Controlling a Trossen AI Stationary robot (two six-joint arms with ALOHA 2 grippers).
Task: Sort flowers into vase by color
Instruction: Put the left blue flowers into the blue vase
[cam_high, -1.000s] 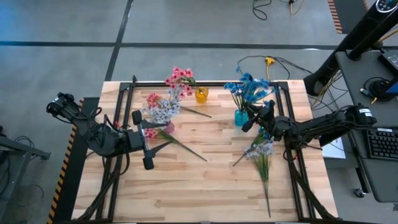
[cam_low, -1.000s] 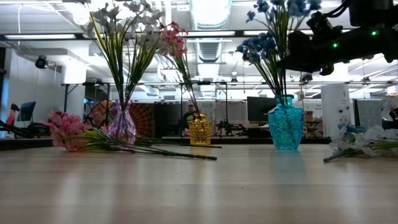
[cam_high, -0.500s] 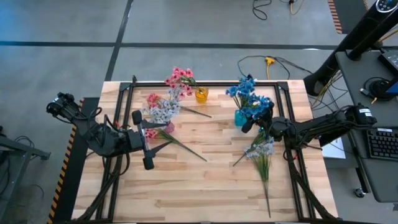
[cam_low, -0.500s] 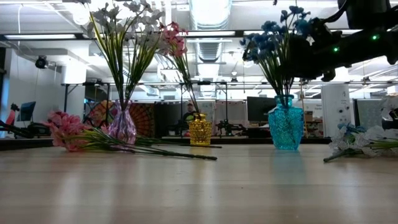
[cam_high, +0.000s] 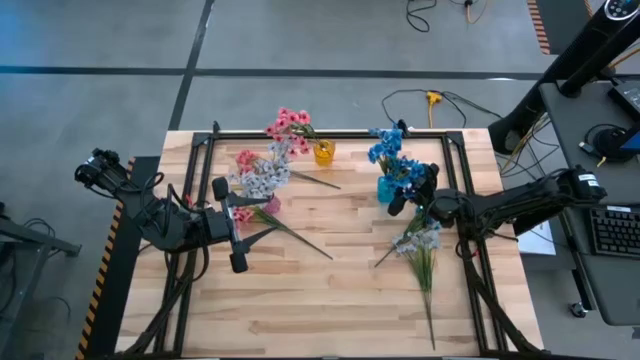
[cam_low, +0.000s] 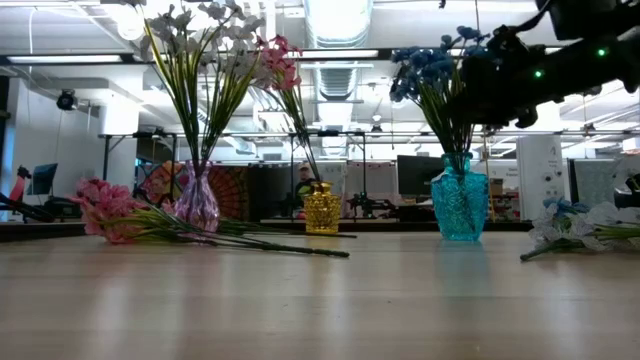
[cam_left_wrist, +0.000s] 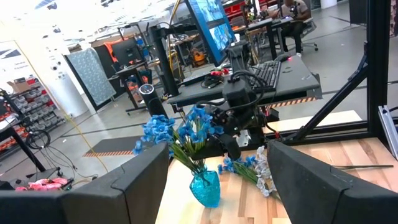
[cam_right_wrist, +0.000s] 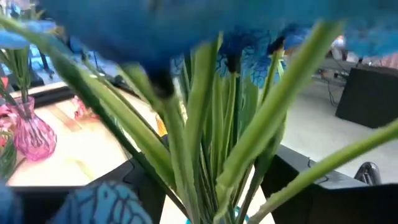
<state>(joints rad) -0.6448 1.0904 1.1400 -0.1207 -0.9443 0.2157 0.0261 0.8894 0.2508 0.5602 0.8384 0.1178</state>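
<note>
At the far right of the table (cam_high: 300, 320), blue flowers (cam_high: 390, 160) standing upright in the teal vase (cam_low: 460, 205) — right gripper (cam_high: 405, 192) just right of the blossoms, its dark fingers (cam_right_wrist: 292, 180) spread to either side of the green stems, parted rather than clamped. Near it on the wood, a pale white-lavender sprig (cam_high: 420, 240) lying flat. Over on the left, left gripper (cam_high: 232, 225) hanging wide apart and empty beside the pink vase (cam_low: 197, 205) with its white flowers (cam_low: 200, 25), a pink sprig (cam_low: 105, 210) lying alongside — more pink flowers (cam_high: 290, 124) in the yellow vase (cam_high: 323, 153) at the far edge.
</note>
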